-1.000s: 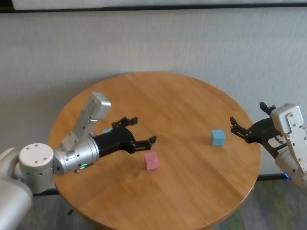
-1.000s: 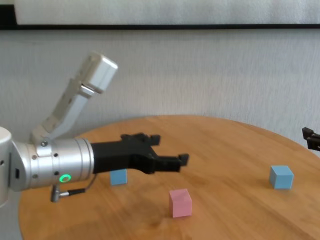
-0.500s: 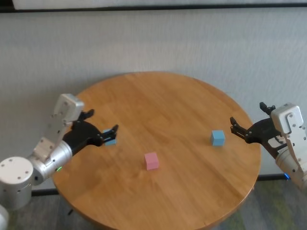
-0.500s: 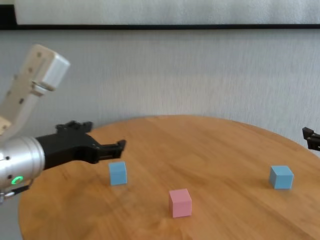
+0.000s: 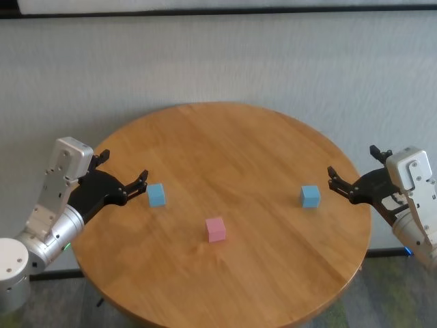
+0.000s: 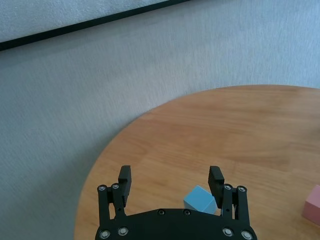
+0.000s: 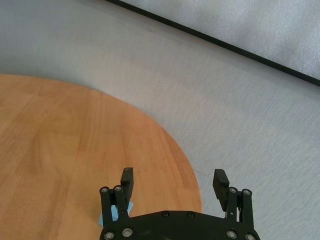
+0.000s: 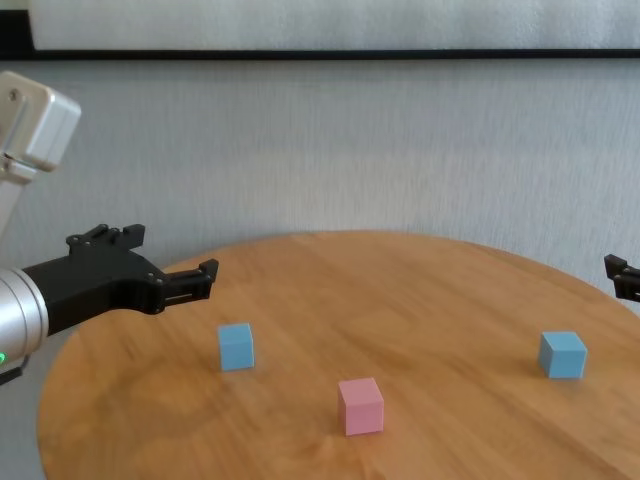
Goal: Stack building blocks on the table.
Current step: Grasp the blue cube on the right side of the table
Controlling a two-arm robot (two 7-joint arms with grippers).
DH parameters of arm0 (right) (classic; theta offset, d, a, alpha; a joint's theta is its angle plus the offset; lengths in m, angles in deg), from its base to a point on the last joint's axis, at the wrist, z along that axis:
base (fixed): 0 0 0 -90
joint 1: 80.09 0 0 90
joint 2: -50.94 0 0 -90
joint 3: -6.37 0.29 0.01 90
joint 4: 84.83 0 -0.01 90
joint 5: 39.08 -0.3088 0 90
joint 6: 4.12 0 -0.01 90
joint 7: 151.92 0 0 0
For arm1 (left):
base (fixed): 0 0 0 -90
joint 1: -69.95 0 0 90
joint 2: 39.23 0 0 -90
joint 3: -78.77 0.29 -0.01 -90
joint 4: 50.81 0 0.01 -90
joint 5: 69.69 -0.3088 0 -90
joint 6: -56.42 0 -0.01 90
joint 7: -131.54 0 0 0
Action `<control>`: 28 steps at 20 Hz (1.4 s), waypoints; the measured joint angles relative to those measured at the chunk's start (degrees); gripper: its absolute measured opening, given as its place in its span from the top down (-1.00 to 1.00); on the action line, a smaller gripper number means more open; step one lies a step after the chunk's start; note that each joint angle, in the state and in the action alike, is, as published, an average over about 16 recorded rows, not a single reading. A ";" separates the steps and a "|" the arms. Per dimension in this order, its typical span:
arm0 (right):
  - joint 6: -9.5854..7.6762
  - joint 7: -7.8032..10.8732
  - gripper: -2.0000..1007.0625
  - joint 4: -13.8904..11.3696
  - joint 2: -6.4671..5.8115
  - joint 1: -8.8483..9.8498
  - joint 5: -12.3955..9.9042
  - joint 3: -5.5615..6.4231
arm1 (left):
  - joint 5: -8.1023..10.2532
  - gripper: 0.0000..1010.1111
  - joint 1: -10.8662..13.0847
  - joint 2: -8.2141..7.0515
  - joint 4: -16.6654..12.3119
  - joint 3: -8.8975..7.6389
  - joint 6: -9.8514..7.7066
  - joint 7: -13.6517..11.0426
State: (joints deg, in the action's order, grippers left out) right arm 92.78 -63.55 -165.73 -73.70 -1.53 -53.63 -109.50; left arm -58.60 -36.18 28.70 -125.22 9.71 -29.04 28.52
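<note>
Three building blocks lie apart on the round wooden table (image 5: 239,143). A pink block (image 5: 216,229) sits near the middle front. One light blue block (image 5: 156,195) lies at the left, the other (image 5: 310,197) at the right. My left gripper (image 5: 124,166) is open and empty, hovering at the table's left edge just left of the left blue block (image 6: 200,199). My right gripper (image 5: 352,160) is open and empty at the table's right edge, just right of the right blue block (image 8: 563,354).
A grey textured wall stands behind the table (image 8: 420,290). The table's rim lies close under both grippers. The pink block (image 8: 360,406) stands between the two blue ones, nearer the front.
My left arm has drawn back from above the pink block to the table's left edge, uncovering the left blue block. The right arm and the blocks have not moved.
</note>
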 joint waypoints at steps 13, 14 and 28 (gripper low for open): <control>-9.64 -0.01 -1.00 -4.83 0.43 2.38 -5.80 3.32 | 0.33 -0.98 0.24 0.03 -0.09 -0.31 0.41 -0.06; -11.14 0.02 -1.00 -5.55 0.56 2.68 -6.68 3.79 | 0.33 -0.98 0.21 0.05 -0.05 -0.29 0.41 -0.04; -27.01 -0.72 -1.00 -7.63 5.83 1.70 -11.67 5.21 | 0.35 -0.98 0.00 0.13 0.22 -0.14 0.34 0.10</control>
State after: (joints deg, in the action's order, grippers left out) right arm 65.77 -64.27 -173.36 -67.87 0.17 -65.30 -104.29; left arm -58.25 -36.18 28.83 -125.00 9.57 -28.70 28.62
